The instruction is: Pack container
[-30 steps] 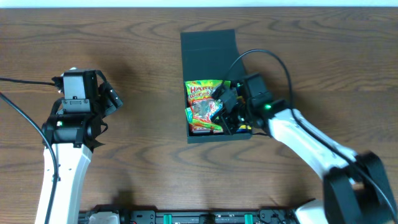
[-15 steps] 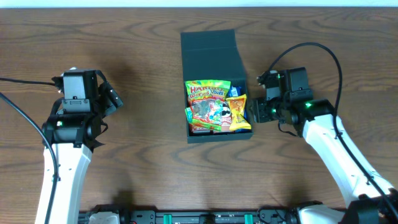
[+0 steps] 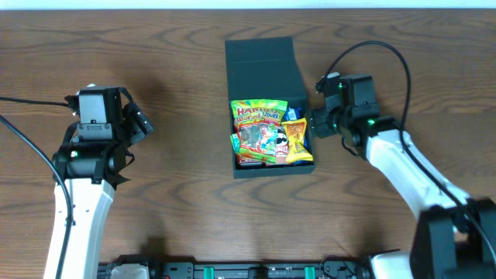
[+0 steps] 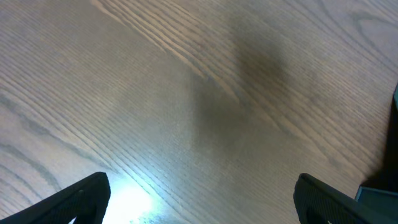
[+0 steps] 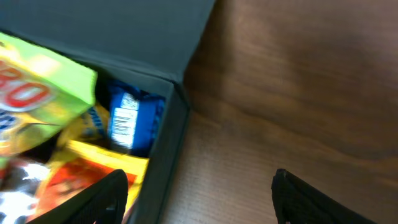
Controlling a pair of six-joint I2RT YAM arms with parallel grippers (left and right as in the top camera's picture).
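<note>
Overhead. Counter [image 3: 186,217]: dark wood grain. Container [image 3: 273,170]: stands at the centre, its lid [image 3: 262,66] laid back flat toward the far edge, which leaves the inside open for loading. Contents:
- Green bag [image 3: 258,114], with red lettering that appears to read HARIBO.
- Yellow packet [image 3: 295,139], propped against the right wall, print too small to read.

The box looks close to full, so closing the lid is probably what remains. Right claw [image 3: 319,128]: just beside the right wall, outside the box, carrying nothing. Left claw [image 3: 142,124]: well apart on the left and hanging idle, presumably to keep out of the way.

Left wrist. Bare counter, with the box's edge at the right. The fingers sit at the two lower corners, spread wide with nothing between them.

Right wrist. Far right corner of the container, lid edge above it. A blue packet [image 5: 127,121] with a white barcode panel is tucked into that corner. Partial red letters show on the green bag. The fingers are parted and empty, over the counter beside the wall.
</note>
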